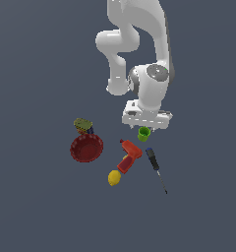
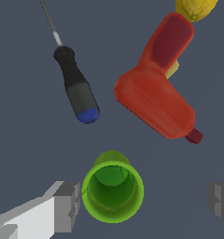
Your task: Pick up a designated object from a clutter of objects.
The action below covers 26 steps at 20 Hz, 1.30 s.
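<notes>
**Lime cup sits between spread fingers, neighbours close on one side**

The small lime-green plastic cup (image 2: pixel 112 187) stands upright with its mouth open to the wrist camera, on the plain dark grey surface (image 1: pixel 36 206), well away from any edge that shows. In the exterior view it lies directly below the white robot hand. The gripper (image 2: pixel 144 200) has its grey fingers (image 2: pixel 67 205) wide apart, one on each side of the cup. The nearer one is just beside the rim, though contact cannot be judged; the other is well clear.

Closest to the cup are the red plastic power drill (image 2: pixel 156 93) and the black-handled screwdriver (image 2: pixel 76 88) with its blue end cap; both are near but apart from the cup, and neither lies between the fingers. The screwdriver's thin metal shaft points away from the cup. Beyond the drill, just beside its handle, is the yellow lemon (image 1: pixel 114 177).

Farther off, toward the exterior view's left, lies the dark red round bowl (image 1: pixel 86 148), with the olive-green box (image 1: pixel 83 123) just behind it.
</notes>
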Tool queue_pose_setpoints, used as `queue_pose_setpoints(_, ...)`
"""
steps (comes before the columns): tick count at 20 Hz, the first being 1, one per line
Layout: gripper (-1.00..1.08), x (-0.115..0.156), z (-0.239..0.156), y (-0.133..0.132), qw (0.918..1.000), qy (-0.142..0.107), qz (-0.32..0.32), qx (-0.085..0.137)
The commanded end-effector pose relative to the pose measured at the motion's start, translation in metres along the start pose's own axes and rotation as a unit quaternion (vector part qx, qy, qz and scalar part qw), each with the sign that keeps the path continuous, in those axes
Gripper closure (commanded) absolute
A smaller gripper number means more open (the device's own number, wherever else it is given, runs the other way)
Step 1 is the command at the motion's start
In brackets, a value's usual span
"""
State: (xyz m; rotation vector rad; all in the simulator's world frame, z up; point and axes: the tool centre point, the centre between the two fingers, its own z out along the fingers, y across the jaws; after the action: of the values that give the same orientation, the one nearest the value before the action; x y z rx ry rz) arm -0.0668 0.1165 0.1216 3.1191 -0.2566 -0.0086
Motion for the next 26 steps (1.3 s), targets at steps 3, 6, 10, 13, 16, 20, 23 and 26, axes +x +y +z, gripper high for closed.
queue_pose_setpoints(3, -0.92, -0.016, 0.018, -0.012, 0.9999, 0.002, 0.009, 0.004)
queue_pose_setpoints(6, -0.92, -0.024, 0.025, -0.016, 0.9999, 0.002, 0.013, 0.005)
queue_pose_setpoints(10, -0.92, -0.028, 0.029, -0.019, 0.9999, 0.002, 0.015, 0.006)
queue_pose_setpoints(13, -0.92, -0.028, 0.028, -0.019, 0.9999, 0.002, 0.014, 0.006)
queue_pose_setpoints(16, -0.92, -0.028, 0.032, -0.019, 0.9999, 0.002, 0.014, 0.006)
queue_pose_setpoints(20, -0.92, -0.028, 0.045, -0.019, 0.9999, 0.002, 0.014, 0.006)
queue_pose_setpoints(23, -0.92, -0.029, 0.058, -0.019, 0.9999, 0.002, 0.014, 0.006)
queue_pose_setpoints(26, -0.92, -0.029, 0.069, -0.019, 0.9999, 0.002, 0.014, 0.006)
